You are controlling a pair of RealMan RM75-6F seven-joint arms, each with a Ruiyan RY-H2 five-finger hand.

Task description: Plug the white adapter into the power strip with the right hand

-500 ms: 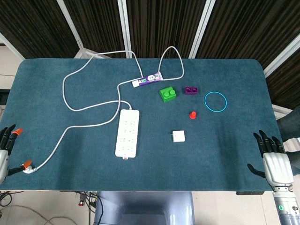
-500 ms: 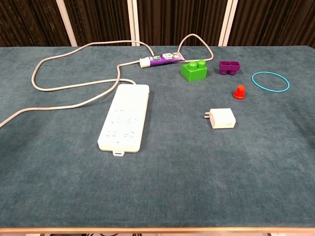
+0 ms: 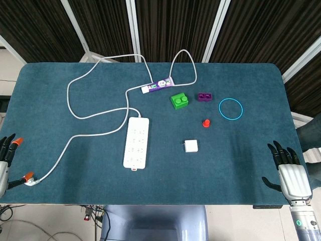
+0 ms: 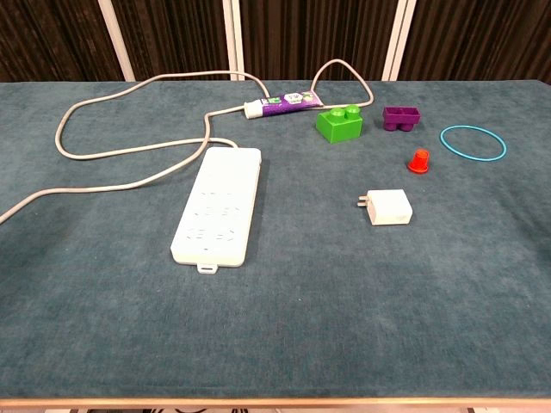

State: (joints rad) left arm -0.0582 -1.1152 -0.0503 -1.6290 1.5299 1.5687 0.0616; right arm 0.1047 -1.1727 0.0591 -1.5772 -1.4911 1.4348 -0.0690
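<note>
The white adapter [image 3: 190, 146] [image 4: 387, 207] lies flat on the blue table, its prongs pointing left toward the white power strip [image 3: 136, 142] [image 4: 217, 213]. The strip lies lengthwise a short way to the adapter's left. My right hand [image 3: 290, 172] hovers at the table's front right edge, fingers spread, holding nothing, far from the adapter. My left hand [image 3: 6, 160] shows at the left edge of the head view, fingers apart and empty. Neither hand appears in the chest view.
The strip's white cable [image 3: 80, 113] loops over the table's left and back. A toothpaste tube [image 3: 157, 85], green brick [image 3: 179, 100], purple brick [image 3: 204, 96], red cap [image 3: 205, 123] and blue ring [image 3: 230, 108] lie behind the adapter.
My right hand has shifted slightly down and left along the table's front right edge. Nothing on the table moved.
</note>
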